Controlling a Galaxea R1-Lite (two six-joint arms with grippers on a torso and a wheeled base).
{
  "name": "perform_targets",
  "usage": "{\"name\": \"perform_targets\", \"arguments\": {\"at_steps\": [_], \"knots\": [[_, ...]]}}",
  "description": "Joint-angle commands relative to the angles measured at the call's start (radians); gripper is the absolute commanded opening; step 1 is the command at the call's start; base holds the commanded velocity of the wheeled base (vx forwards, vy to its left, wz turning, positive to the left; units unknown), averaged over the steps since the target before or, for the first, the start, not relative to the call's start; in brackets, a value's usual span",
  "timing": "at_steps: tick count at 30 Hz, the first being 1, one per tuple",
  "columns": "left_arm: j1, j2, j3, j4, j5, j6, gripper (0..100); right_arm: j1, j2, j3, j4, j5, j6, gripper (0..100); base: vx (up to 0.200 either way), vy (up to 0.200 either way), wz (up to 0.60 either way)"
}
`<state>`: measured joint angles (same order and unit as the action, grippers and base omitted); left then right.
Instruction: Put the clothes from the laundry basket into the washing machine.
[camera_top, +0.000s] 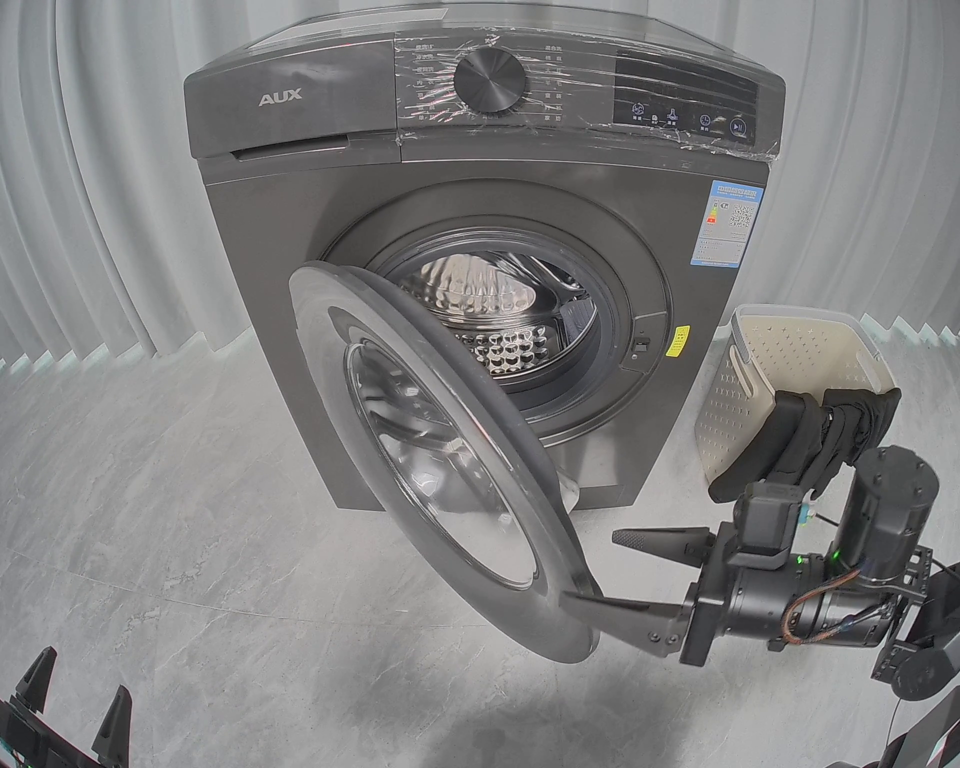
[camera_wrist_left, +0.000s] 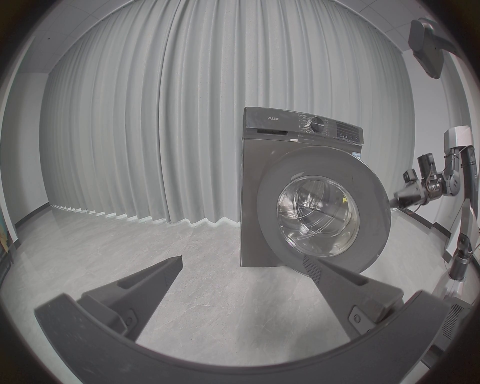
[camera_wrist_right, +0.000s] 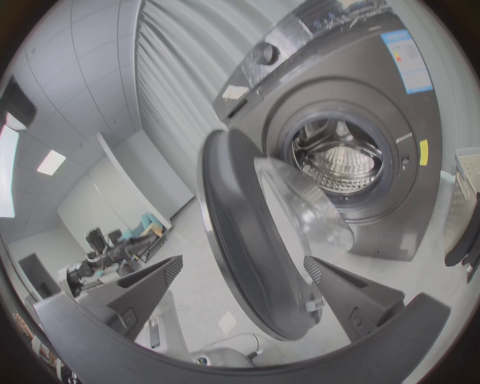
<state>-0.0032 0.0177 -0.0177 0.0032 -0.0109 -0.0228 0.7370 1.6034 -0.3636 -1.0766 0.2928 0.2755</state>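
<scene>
Your right end effector (camera_top: 590, 570) is at the near edge of the open door (camera_top: 440, 470) of the washing machine (camera_top: 300, 200). Its fingers are apart, with the door's rim between them. Your left end effector (camera_top: 82, 675) sits low on the near left, and its fingers are apart too. Black clothes (camera_top: 820, 430) hang over the rim of the laundry basket (camera_top: 730, 410), on the floor just right of the machine.
</scene>
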Motion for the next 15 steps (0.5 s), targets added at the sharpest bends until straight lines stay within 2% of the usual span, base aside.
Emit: {"name": "perform_targets", "arguments": {"at_steps": [1, 4, 8, 13, 14, 15], "knots": [[0.000, -0.018, 0.015, 0.000, 0.000, 0.000, 100, -0.018, -0.119, -0.061, -0.011, -0.006, 0.065, 100, 0.000, 0.000, 0.00], [0.000, -0.018, 0.015, 0.000, 0.000, 0.000, 100, -0.091, -0.112, -0.106, -0.008, -0.026, 0.086, 100, 0.000, 0.000, 0.00], [0.000, -0.018, 0.015, 0.000, 0.000, 0.000, 100, -0.194, -0.014, -0.115, -0.011, -0.047, 0.068, 100, 0.000, 0.000, 0.00], [0.000, -0.018, 0.015, 0.000, 0.000, 0.000, 100, -0.246, 0.138, -0.101, -0.028, -0.116, 0.004, 100, 0.000, 0.000, 0.00], [0.000, -0.018, 0.015, 0.000, 0.000, 0.000, 100, -0.246, 0.138, -0.101, -0.028, -0.116, 0.004, 100, 0.000, 0.000, 0.00], [0.000, -0.018, 0.015, 0.000, 0.000, 0.000, 100, -0.245, 0.182, -0.087, -0.042, -0.127, -0.021, 100, 0.000, 0.000, 0.00]]}}
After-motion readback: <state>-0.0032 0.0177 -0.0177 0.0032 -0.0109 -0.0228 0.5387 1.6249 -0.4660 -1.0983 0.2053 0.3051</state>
